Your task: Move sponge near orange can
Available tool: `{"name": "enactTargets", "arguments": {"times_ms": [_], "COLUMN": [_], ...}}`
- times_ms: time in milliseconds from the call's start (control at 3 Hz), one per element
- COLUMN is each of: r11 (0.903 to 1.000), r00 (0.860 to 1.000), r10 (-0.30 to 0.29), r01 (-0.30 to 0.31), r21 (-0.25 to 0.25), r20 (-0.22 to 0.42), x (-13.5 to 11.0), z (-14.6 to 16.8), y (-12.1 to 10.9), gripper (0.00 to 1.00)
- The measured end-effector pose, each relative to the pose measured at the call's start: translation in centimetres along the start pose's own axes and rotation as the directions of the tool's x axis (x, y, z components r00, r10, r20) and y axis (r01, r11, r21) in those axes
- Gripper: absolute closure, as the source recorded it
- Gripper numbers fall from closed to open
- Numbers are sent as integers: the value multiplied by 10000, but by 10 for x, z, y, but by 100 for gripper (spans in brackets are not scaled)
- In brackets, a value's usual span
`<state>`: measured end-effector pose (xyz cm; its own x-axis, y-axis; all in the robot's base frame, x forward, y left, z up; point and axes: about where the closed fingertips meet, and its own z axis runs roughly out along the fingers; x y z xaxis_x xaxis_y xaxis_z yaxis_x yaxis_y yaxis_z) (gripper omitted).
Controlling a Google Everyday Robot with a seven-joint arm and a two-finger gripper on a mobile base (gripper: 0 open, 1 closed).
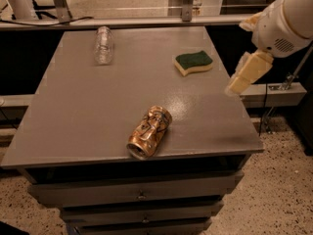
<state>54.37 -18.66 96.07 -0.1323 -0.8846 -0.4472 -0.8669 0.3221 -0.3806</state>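
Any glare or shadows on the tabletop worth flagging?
Camera view: mild sheen on the table between the sponge and the orange can; dark shadow patch by the front right edge; the gripper hovers off the table's right side; clear bottle looks low-contrast.

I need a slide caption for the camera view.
The pincer hovers at the table's right edge, apart from the sponge; orange can lies on its side near the front.

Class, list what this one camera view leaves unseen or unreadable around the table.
- The arm above the gripper, right of the sponge: cut by the top-right edge.
- The can: lettering too small to read.
- The lowest drawer: cut by the bottom edge.
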Motion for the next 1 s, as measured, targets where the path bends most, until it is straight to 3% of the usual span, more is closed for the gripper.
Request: {"name": "enactTargets", "arguments": {"times_ms": [333, 1000], "r11": [9987, 9793], "r00": [9957, 9646], "r10": [500, 1969], "r01": [-495, -1848], "r21": [-74, -832], "r20": [781, 1753], "x": [-10, -24], "z": [43, 125], "y": [-31, -75], "gripper": [0, 0]}}
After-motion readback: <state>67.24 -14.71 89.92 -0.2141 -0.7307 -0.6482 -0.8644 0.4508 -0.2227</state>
